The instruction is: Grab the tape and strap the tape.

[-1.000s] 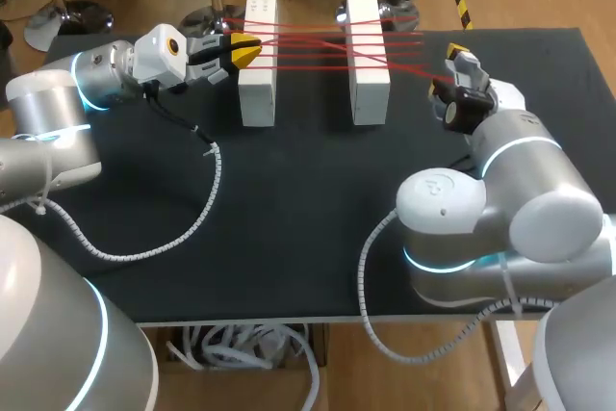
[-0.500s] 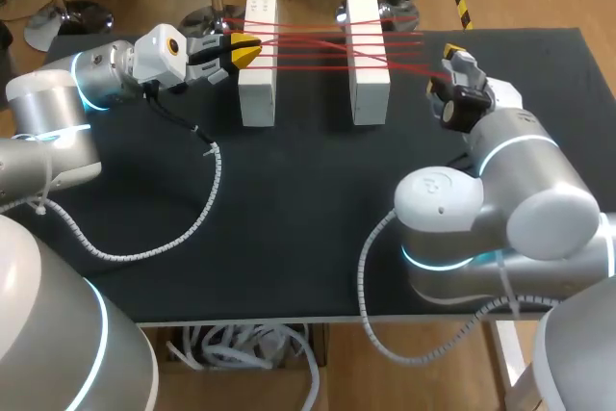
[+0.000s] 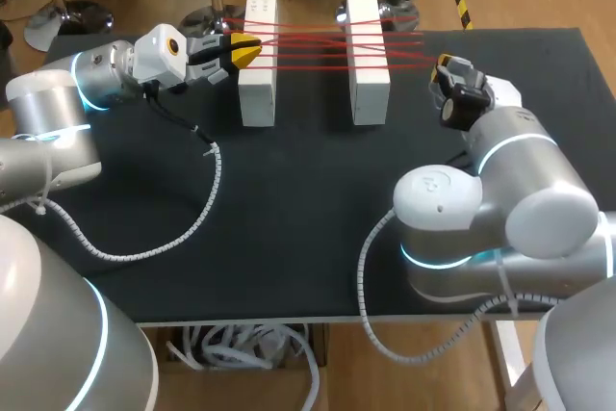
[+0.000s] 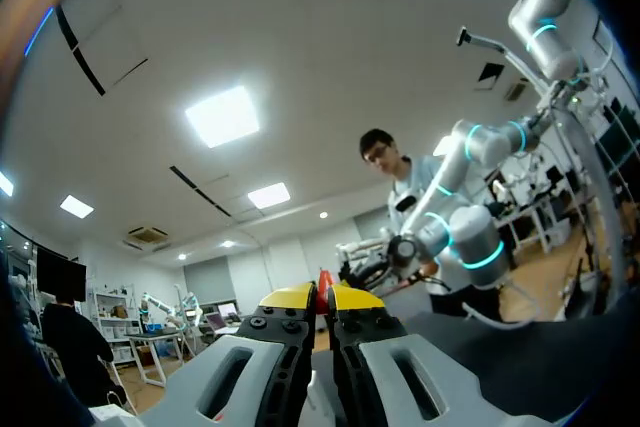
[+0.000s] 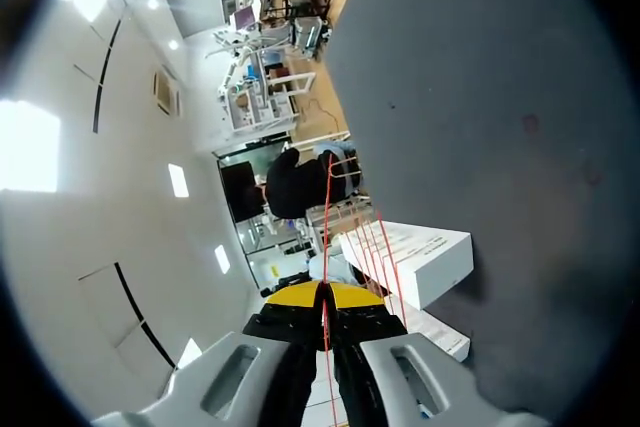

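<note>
My left end effector and right end effector each pinch an end of the red tape, strung across the left white block and right white block on the far bench; I judge it light, limp and snappable, best gripped near its ends.

The black table bears a left white block and a right white block (both upright, well apart).

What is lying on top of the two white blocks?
Several strands of red tape cross the tops of the left block and the right block, stretched between the left end effector and the right end effector. Whether tape also passes under the blocks is hidden.
</note>
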{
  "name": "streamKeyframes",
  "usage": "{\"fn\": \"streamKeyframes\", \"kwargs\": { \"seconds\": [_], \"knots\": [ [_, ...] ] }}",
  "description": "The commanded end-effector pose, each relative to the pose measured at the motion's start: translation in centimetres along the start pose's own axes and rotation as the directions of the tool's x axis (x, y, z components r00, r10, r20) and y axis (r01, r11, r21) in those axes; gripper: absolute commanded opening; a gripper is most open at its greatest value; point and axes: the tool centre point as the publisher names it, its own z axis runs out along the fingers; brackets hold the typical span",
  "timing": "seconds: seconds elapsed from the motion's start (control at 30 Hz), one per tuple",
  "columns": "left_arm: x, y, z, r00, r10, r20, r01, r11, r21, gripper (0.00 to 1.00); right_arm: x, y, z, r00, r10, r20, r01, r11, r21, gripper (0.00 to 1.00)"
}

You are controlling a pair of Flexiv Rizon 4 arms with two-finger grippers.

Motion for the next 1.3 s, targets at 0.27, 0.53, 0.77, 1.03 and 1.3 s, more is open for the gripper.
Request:
{"fn": "streamKeyframes", "kwargs": {
  "seconds": [0.27,0.53,0.77,1.03,1.3],
  "knots": [
    [0.0,0.1,-0.1,1.000,0.001,-0.001,-0.001,1.000,0.002,0.00,0.6,-0.7,0.1,0.977,-0.215,-0.001,0.214,0.975,-0.050,0.00],
    [0.0,0.1,-0.1,1.000,0.001,-0.001,-0.001,1.000,0.002,0.00,0.8,-0.9,-0.7,0.838,-0.540,-0.070,0.531,0.839,-0.117,0.00],
    [0.0,0.1,-0.1,1.000,0.001,-0.001,-0.001,1.000,0.002,0.00,1.9,-1.0,-1.0,0.748,-0.657,-0.092,0.641,0.752,-0.152,0.00],
    [0.0,0.1,-0.1,1.000,0.001,-0.001,-0.001,1.000,0.002,0.00,2.1,-1.1,-1.0,0.720,-0.689,-0.082,0.674,0.722,-0.157,0.00],
    [0.0,0.1,-0.1,1.000,0.001,-0.001,-0.001,1.000,0.002,0.00,2.1,-1.1,-1.0,0.720,-0.689,-0.082,0.674,0.722,-0.157,0.00]
  ]
}}
